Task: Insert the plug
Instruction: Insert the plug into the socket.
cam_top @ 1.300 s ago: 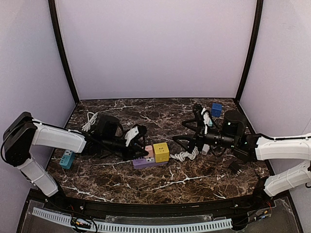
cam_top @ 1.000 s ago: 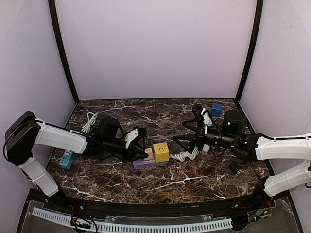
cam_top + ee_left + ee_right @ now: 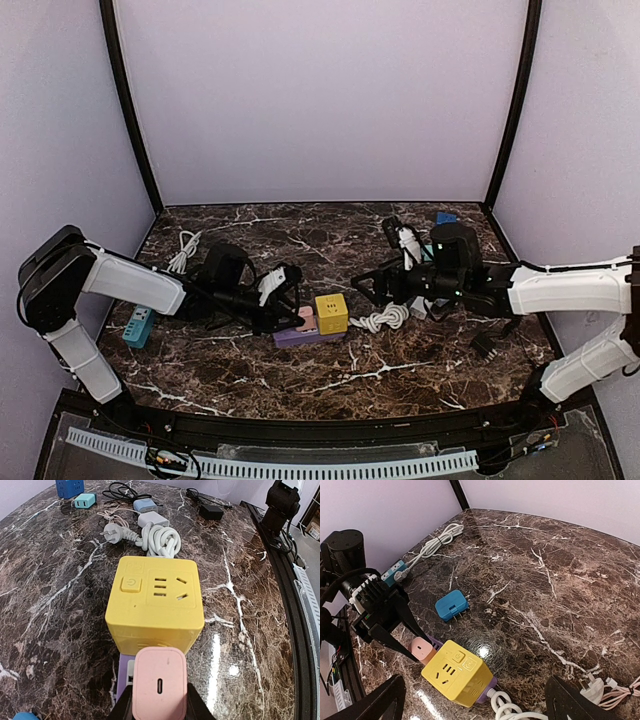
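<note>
A pink plug (image 3: 159,684) stands on a purple power strip (image 3: 124,672), right against a yellow cube socket (image 3: 157,602). My left gripper (image 3: 159,700) is shut on the pink plug, one black finger on each side. Its prongs are hidden. In the top view the pink plug (image 3: 308,314) sits left of the yellow cube (image 3: 331,312), with my left gripper (image 3: 296,300) on it. My right gripper (image 3: 370,290) is open and empty, above the coiled white cable (image 3: 385,320). In the right wrist view my right gripper (image 3: 475,705) hovers over the yellow cube (image 3: 457,677) and pink plug (image 3: 422,649).
A blue two-prong adapter (image 3: 451,605) lies just behind the strip. A teal strip (image 3: 138,327) and a white cable (image 3: 183,250) lie at the left. A black adapter (image 3: 487,345) lies at the right. Small chargers (image 3: 153,519) and a white plug (image 3: 112,531) lie beyond the coil.
My right arm has moved left, toward the yellow cube and the coiled cable. My left gripper still holds the pink plug at the strip, almost unmoved.
</note>
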